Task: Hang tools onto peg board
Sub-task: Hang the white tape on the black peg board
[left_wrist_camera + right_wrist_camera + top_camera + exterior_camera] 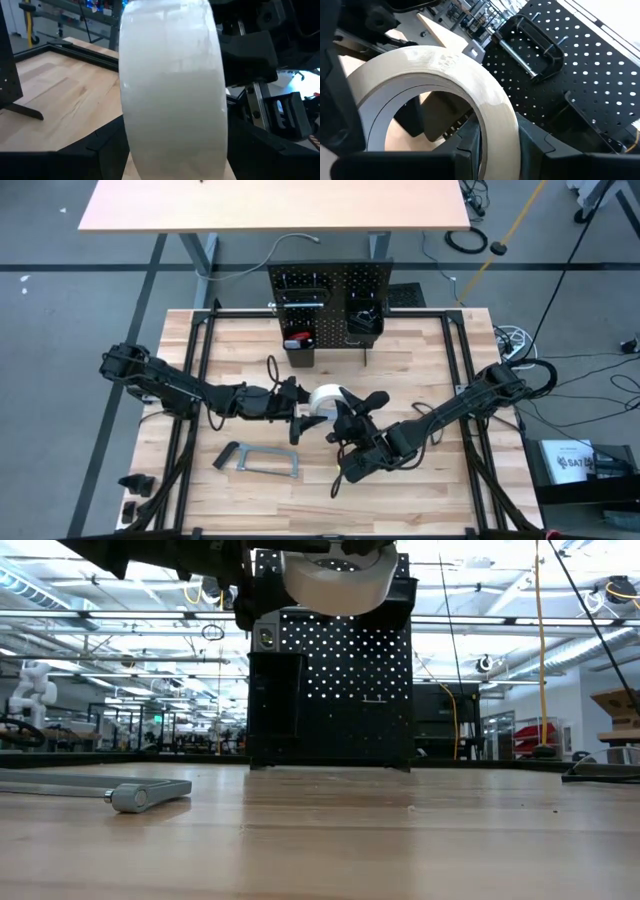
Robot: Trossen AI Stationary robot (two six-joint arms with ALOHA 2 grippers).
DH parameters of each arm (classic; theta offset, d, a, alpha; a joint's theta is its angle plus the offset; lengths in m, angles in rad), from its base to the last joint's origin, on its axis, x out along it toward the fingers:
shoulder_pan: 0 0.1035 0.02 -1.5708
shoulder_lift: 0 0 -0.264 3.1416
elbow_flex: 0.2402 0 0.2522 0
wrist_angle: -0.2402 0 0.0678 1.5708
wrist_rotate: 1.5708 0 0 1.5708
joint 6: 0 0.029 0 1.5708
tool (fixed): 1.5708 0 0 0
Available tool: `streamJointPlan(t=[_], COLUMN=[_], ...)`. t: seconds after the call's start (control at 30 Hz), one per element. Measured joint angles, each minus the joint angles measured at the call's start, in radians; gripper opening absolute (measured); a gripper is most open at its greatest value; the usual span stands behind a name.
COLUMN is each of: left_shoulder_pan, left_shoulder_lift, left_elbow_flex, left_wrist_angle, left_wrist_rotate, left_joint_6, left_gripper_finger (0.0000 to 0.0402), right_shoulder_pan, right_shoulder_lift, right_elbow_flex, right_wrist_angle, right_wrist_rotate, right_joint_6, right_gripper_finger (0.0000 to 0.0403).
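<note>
Overhead view: you have the white tape roll (326,399) at mid-table, in front of the peg board (330,292), which stands upright at the far edge with two black bins (364,328) on it. The left gripper (303,408) meets the roll from its left side; the right gripper (352,408) meets it from the right. A grey hacksaw (257,460) lies flat on the tabletop (420,360), nearer you and to the left of the roll, apart from both grippers.

Table-level view: the tape roll (337,578) hangs clear above the wood, in front of the peg board (340,680). The hacksaw (110,789) rests on the surface at left.

Left wrist view: the roll (172,90) fills the frame edge-on, standing between this arm's fingers (95,152), which are spread wide on either side of its band; you cannot tell whether they press it.

Right wrist view: the roll (470,95) stands tilted, its ring pinched by this arm's fingers (470,150), one inside the hole, one outside. Behind it, a dark C-clamp (532,47) hangs on the peg board (590,65).
</note>
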Motion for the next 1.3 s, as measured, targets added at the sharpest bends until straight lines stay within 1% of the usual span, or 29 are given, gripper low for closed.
streamJointPlan(t=[0.1, 0.17, 0.33, 0.5, 0.77, 0.9, 1.0, 1.07, 1.13, 1.2, 1.3], left_shoulder_pan=[0.0, 0.0, 0.0, 0.0, 0.0, 0.0, 0.006, 0.021, 0.04, 0.058, 0.093], left_shoulder_lift=[0.0, 0.0, -0.001, -0.002, -0.001, 0.0, 0.0, 0.0, 0.0, 0.0, 0.0], left_elbow_flex=[0.0, 0.0, 0.0, 0.0, 0.0, -0.002, -0.002, -0.002, -0.002, -0.002, -0.002], left_wrist_angle=[-0.008, -0.007, 0.0, -0.001, -0.012, -0.018, -0.032, -0.052, -0.07, -0.089, -0.106], left_wrist_rotate=[0.0, 0.001, 0.009, 0.008, -0.004, -0.023, -0.033, -0.058, -0.074, -0.07, -0.029], left_joint_6=[0.006, 0.006, 0.018, 0.023, 0.067, 0.136, 0.2, 0.216, 0.229, 0.241, 0.267], left_gripper_finger=[0.0268, 0.0246, 0.0161, 0.0159, 0.0159, 0.0159, 0.0159, 0.0159, 0.0159, 0.0159, 0.0159], right_shoulder_pan=[0.0, 0.0, 0.001, 0.001, 0.009, 0.028, 0.055, 0.082, 0.113, 0.139, 0.169], right_shoulder_lift=[0.0, 0.0, 0.0, 0.0, -0.001, -0.007, -0.018, -0.033, -0.06, -0.092, -0.131], right_elbow_flex=[0.0, 0.0, 0.0, 0.0, 0.0, 0.0, 0.0, 0.0, 0.0, 0.0, 0.001], right_wrist_angle=[-0.002, -0.005, -0.01, -0.009, 0.001, 0.013, 0.031, 0.033, 0.031, 0.006, -0.111], right_wrist_rotate=[0.01, 0.01, 0.019, 0.018, 0.0, -0.069, -0.091, -0.109, -0.131, -0.193, -0.289], right_joint_6=[0.0, 0.0, -0.008, -0.007, 0.005, 0.009, 0.023, 0.048, 0.082, 0.129, 0.276], right_gripper_finger=[0.0076, 0.0076, 0.0076, 0.0077, 0.0157, 0.0182, 0.0194, 0.0201, 0.0205, 0.0208, 0.0209])
